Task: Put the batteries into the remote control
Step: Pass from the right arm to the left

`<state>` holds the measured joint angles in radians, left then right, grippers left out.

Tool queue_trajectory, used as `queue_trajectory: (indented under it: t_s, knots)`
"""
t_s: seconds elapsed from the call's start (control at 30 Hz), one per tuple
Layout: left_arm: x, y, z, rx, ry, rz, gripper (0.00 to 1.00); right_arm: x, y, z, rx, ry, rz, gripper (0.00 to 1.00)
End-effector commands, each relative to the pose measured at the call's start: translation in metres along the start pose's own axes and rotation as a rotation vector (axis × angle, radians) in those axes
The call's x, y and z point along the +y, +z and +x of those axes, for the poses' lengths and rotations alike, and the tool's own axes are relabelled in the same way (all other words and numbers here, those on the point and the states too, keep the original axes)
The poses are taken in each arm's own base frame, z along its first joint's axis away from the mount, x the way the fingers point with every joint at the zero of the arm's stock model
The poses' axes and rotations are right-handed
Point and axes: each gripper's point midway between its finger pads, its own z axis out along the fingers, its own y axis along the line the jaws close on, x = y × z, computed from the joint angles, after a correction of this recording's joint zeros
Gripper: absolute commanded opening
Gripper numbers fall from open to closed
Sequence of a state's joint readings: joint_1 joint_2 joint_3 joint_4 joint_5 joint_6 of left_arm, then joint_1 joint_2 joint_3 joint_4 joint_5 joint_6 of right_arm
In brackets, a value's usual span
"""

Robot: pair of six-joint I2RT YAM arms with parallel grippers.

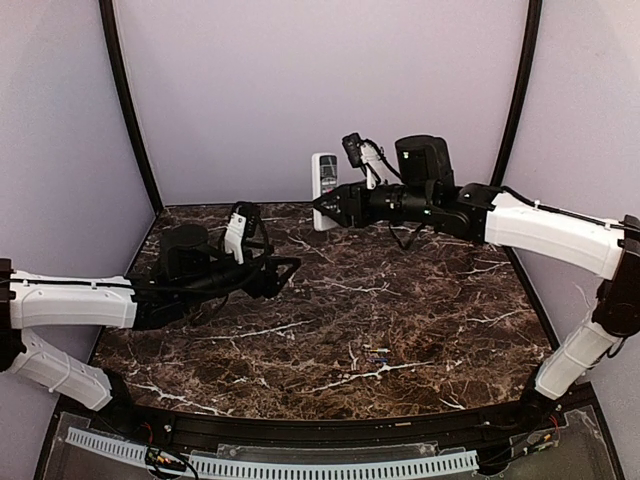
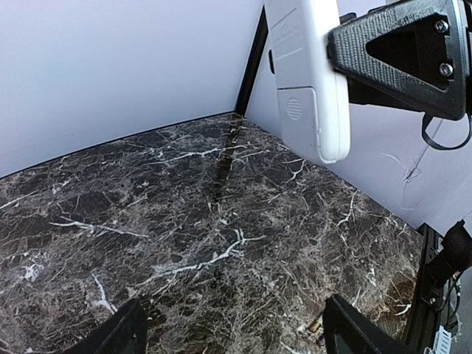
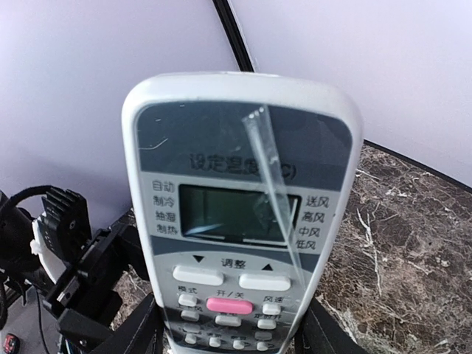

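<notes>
Above the desk's [image 1: 420, 300] far side, right fingers [image 2: 398, 51] clamp the remote control [image 1: 325, 190] upright, left fingers [image 2: 354, 335] apart and empty, batteries [image 1: 376, 352] lying unloaded near the desk's front.

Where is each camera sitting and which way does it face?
Top external: above and behind, looking down on the table; left arm, right arm show.
Left wrist: low over the table, facing the back of the remote control; left claw tips below.
Right wrist: behind the right claw, facing the remote's buttons.
All share the remote.
</notes>
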<state>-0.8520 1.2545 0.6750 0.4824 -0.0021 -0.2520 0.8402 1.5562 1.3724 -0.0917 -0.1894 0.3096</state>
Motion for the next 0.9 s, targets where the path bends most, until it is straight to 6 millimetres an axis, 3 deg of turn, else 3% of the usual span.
queue_trajectory:
  t_s: [0.0, 0.37, 0.87]
  knots:
    - [-0.018, 0.01, -0.038, -0.103, 0.017, 0.023, 0.82, 0.005, 0.002, -0.017, -0.106, 0.072, -0.058, 0.41]
    - [-0.045, 0.038, -0.056, -0.119, 0.035, 0.048, 0.77, 0.013, 0.003, -0.008, -0.13, 0.112, -0.104, 0.41]
    - [-0.036, 0.047, -0.061, -0.147, 0.046, -0.019, 0.55, 0.02, 0.003, 0.004, -0.124, 0.136, -0.139, 0.41]
